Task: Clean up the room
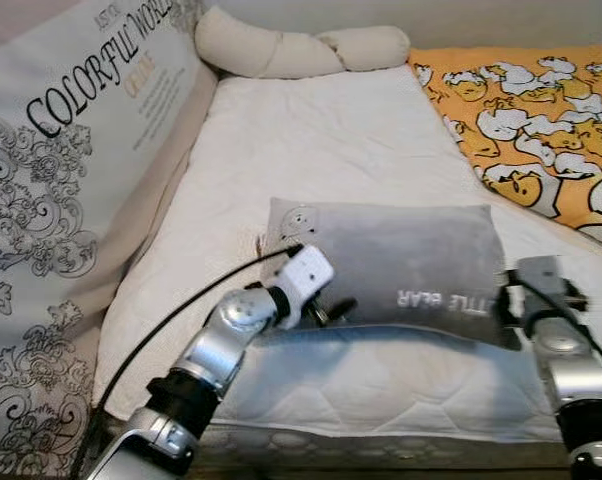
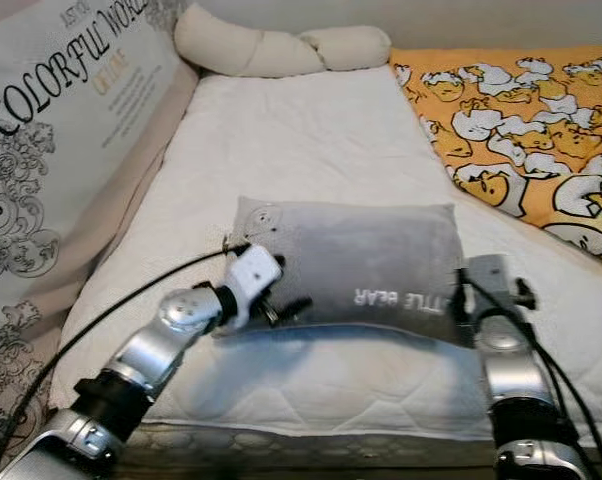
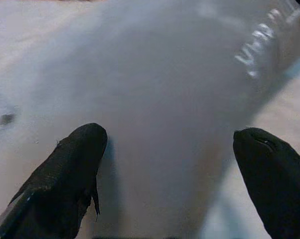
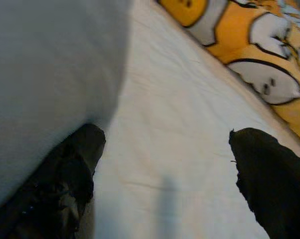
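While both sets of black fingers stand spread and grip nothing, the left gripper [image 3: 167, 174] has the near left corner of the grey pillow [image 1: 401, 265] between its tips, and the right gripper [image 4: 165, 174] sits at the pillow's right end, one finger [image 4: 65, 169] against the grey cloth and the other out over bare sheet.

From where I stand, the pillow lies flat across the near part of the white mattress [image 1: 311, 130], its printed lettering upside down to the robot. The two silver arms bracket it, one at each end, so the step in hand looks like a two-handed pick-up of the pillow as part of tidying the bed. I judge the next move calls for both grippers to press in a little further and close on the soft edges together, then lift evenly; a plush pillow will sag and may slip if only one side bites.

Further off, a long cream bolster [image 1: 291, 50] lies along the head of the bed, an orange duck-print blanket [image 1: 531, 110] covers the right side, and a large printed cushion [image 1: 71, 150] leans on the left. None of them blocks the lift, though the black cable [image 1: 181, 300] trailing along the left arm runs close to the pillow's corner.
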`<state>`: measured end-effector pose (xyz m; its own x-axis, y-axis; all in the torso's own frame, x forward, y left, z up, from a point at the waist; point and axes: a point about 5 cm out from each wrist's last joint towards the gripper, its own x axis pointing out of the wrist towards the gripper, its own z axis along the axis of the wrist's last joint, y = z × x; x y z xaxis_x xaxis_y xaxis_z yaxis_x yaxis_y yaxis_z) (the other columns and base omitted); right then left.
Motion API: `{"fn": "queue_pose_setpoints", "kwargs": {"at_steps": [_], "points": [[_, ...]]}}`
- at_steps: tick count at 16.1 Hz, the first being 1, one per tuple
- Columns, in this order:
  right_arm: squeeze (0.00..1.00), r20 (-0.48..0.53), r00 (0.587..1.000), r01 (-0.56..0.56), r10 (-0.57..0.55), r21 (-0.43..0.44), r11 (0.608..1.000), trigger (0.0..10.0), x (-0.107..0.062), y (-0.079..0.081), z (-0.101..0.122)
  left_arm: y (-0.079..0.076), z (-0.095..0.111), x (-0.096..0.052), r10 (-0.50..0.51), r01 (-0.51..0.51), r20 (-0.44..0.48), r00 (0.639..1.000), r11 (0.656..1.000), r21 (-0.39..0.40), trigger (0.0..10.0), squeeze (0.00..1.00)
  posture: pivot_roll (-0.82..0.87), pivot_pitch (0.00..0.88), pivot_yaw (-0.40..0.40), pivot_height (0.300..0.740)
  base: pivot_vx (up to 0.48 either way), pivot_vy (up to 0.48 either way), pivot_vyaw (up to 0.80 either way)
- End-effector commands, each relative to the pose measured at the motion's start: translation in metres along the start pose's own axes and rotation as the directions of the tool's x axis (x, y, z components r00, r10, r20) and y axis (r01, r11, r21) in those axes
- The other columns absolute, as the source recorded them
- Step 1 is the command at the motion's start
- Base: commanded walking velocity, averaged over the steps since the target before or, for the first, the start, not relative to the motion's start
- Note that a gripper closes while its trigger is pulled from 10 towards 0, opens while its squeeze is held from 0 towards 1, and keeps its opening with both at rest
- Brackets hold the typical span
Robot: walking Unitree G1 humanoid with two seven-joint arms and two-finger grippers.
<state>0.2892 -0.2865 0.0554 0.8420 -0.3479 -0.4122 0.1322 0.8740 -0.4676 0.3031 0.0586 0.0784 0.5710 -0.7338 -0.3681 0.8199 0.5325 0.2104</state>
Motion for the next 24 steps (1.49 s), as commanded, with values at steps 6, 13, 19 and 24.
{"fn": "queue_pose_setpoints", "kwargs": {"at_steps": [6, 13, 19, 24], "points": [[0.00, 0.109, 0.906, -0.399, 0.408, -0.096, 0.912, 10.0, -0.026, 0.060, 0.021, 0.039, -0.027, -0.003, 0.333, -0.300, -0.200, 0.921, 0.937, 0.178, 10.0, 0.00, 0.03, 0.000, 0.043, 0.740, 0.000, 0.000, 0.00], [0.00, 0.213, 0.513, -0.799, 0.831, -0.234, 0.553, 10.0, -0.099, 0.108, 0.058, 0.142, -0.036, -0.088, 0.796, -0.731, -0.213, 0.566, 0.605, 0.316, 10.0, 0.00, 0.04, 0.000, 0.041, 0.740, 0.000, 0.000, 0.00], [0.00, 0.091, 0.292, -0.876, 0.952, -0.375, 0.304, 10.0, -0.137, 0.082, 0.051, 0.149, -0.053, -0.114, 0.780, -0.733, -0.226, 0.584, 0.626, 0.265, 10.0, 0.00, 0.04, 0.000, 0.038, 0.740, 0.000, 0.000, 0.00], [0.00, -0.047, 0.400, -0.858, 0.915, -0.370, 0.356, 10.0, -0.124, 0.030, 0.026, 0.123, -0.071, -0.100, 0.642, -0.679, -0.301, 0.706, 0.734, -0.028, 10.0, 0.00, 0.03, 0.000, 0.045, 0.740, 0.000, 0.000, 0.00]]}}
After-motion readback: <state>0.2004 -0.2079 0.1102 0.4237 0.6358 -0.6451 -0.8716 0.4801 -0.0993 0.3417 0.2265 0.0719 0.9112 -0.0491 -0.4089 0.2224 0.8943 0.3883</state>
